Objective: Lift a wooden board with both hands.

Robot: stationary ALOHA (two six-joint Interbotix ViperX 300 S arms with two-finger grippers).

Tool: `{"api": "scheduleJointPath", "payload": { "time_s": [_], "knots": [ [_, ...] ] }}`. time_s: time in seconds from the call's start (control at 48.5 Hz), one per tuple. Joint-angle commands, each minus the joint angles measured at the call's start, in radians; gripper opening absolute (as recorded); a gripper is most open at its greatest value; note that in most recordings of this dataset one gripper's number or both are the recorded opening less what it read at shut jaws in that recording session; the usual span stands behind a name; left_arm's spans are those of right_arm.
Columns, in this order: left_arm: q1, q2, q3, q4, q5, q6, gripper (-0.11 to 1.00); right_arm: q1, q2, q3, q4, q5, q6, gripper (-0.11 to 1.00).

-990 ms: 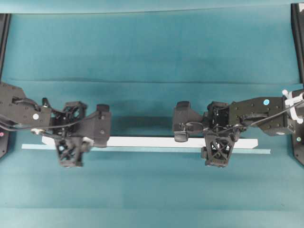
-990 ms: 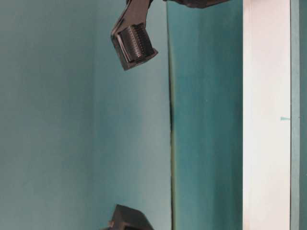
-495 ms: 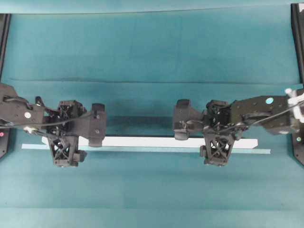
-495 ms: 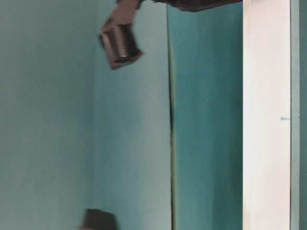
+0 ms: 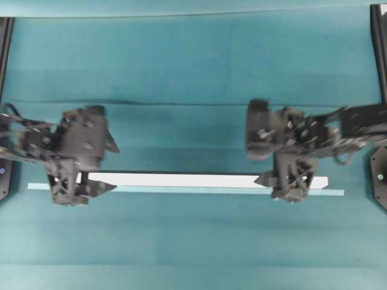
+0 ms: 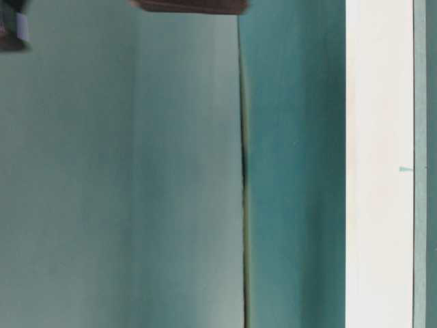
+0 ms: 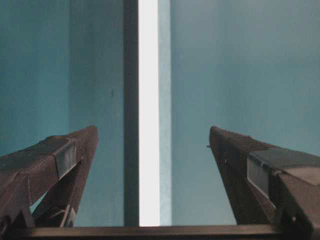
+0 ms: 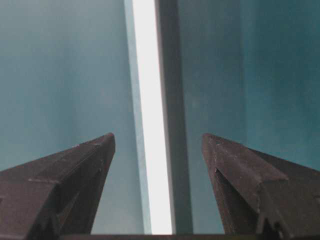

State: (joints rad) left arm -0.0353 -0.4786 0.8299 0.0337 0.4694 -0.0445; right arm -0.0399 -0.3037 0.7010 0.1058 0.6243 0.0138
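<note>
The wooden board [image 5: 181, 180] is a long white plank lying flat on the teal cloth. It also shows as a white band in the table-level view, the board [image 6: 379, 164]. My left gripper [image 5: 71, 178] hangs over its left end and my right gripper [image 5: 290, 180] over its right part. In the left wrist view the board [image 7: 148, 110] runs between the open left gripper [image 7: 152, 131], touching neither finger. The right wrist view gives the same picture: the board [image 8: 150, 125] lies untouched between the fingers of the open right gripper [image 8: 158, 136].
A thinner pale teal strip [image 5: 181, 191] lies along the board's near edge and sticks out past both ends. A fold in the cloth [image 5: 181, 104] crosses behind the arms. Black frame posts [image 5: 380, 48] stand at the side edges.
Both arms have risen and shifted outward, the left one leftward and the right one rightward, and look blurred. The left jaws spread wider. The board has not moved. Gripper parts still show in the table-level view.
</note>
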Motion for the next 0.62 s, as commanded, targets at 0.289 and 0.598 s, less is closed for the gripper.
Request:
{"api": "scheduleJointPath", "payload": {
  "time_s": [0.289,0.598],
  "knots": [
    [0.0,-0.222,0.014,-0.002,-0.018,-0.003,1.0,-0.009,-0.236,0.054,0.002,-0.052,0.0,0.87],
    [0.002,-0.328,0.025,-0.002,-0.035,-0.005,1.0,-0.009,-0.497,0.158,-0.02,-0.27,-0.002,0.87]
  ]
}}
